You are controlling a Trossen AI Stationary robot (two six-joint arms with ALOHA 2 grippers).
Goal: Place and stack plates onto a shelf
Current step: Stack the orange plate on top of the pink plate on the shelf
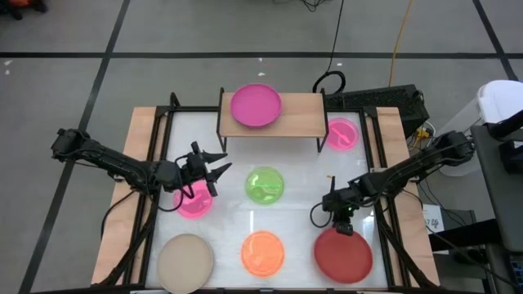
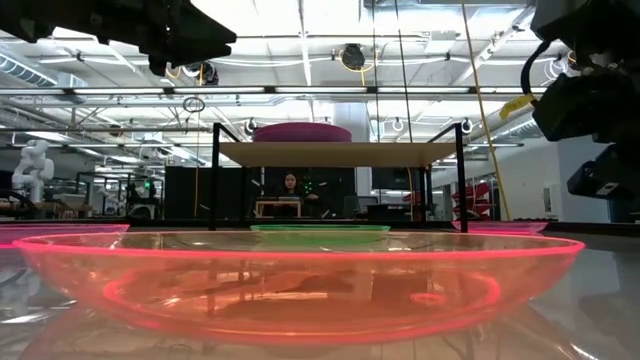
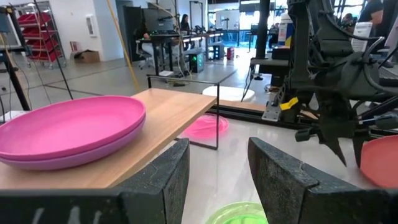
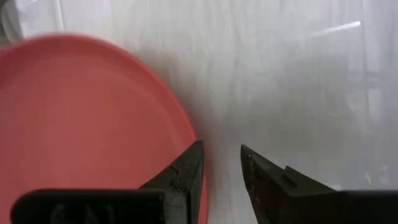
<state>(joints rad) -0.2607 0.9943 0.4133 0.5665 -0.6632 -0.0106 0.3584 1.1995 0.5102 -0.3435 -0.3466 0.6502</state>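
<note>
The light-wood shelf [image 1: 298, 114] stands at the table's far edge. A magenta plate [image 1: 256, 104] rests on its left half, and a purple rim [image 3: 62, 160] shows under it. On the table lie a green plate [image 1: 265, 184], two pink plates [image 1: 194, 202] [image 1: 341, 133], an orange plate [image 1: 262, 251], a beige plate [image 1: 185, 260] and a red plate [image 1: 343, 255]. My left gripper [image 1: 219, 163] [image 3: 217, 146] is open, raised beside the near-left pink plate, facing the shelf. My right gripper [image 1: 320, 214] [image 4: 221, 149] is open, pointing down above the red plate's far rim [image 4: 186, 118].
Wooden borders [image 1: 143, 163] frame the white tabletop. Cables and a dark box [image 1: 384, 102] lie behind the shelf. Bare table shows between the green plate and the right arm. A person [image 2: 290, 185] sits in the room beyond. The shelf's right half is bare board.
</note>
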